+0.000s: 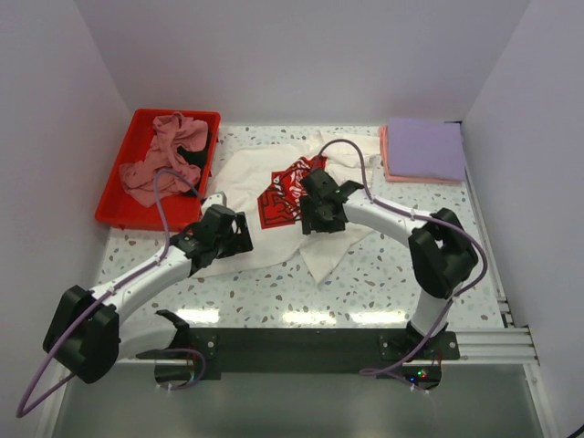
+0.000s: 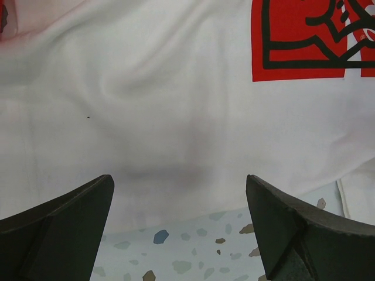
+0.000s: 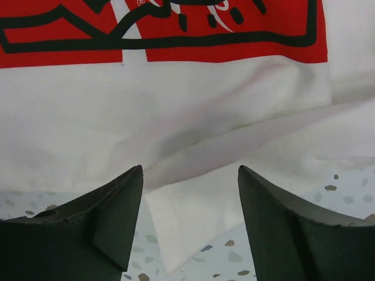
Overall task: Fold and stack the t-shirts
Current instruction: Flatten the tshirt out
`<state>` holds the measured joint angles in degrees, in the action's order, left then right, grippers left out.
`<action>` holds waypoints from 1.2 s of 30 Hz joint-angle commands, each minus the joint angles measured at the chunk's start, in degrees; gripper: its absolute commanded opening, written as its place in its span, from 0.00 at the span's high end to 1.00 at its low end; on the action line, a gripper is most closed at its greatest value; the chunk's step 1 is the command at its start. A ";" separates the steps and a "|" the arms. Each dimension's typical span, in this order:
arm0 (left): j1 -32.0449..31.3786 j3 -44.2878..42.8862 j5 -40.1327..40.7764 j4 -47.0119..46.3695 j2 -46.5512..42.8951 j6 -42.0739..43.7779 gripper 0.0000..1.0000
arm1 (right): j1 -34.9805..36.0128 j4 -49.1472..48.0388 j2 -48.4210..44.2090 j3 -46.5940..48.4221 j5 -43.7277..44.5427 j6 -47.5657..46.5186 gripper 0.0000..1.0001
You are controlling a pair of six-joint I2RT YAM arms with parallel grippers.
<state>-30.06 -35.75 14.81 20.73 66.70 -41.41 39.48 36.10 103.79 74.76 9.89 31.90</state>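
The white t-shirt (image 1: 251, 187) with the red square print (image 1: 285, 196) lies rumpled in the middle of the table. My left gripper (image 1: 226, 239) is open and empty over its near left hem; in the left wrist view the white cloth (image 2: 176, 117) fills the frame above the fingers (image 2: 64, 222). My right gripper (image 1: 321, 219) is open and empty over the shirt's near right part, just below the print (image 3: 176, 35); a folded cloth corner (image 3: 193, 216) lies between its fingers. A dusty-pink shirt (image 1: 164, 160) with black cloth lies crumpled in the tray. Folded lavender (image 1: 424, 148) and salmon-pink shirts are stacked at back right.
The red plastic tray (image 1: 128, 212) stands at the back left. The speckled table (image 1: 365, 292) runs to white walls on three sides. A black rail with the arm bases lies along the near edge.
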 commanded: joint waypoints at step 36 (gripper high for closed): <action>1.32 -0.46 0.31 -6.58 6.43 -0.60 0.00 | 0.15 -14.74 -6.40 -13.14 4.35 16.35 0.97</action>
<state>-29.26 -35.77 14.94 17.15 72.47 -41.41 39.64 23.66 100.44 62.92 10.83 46.81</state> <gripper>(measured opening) 0.997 0.053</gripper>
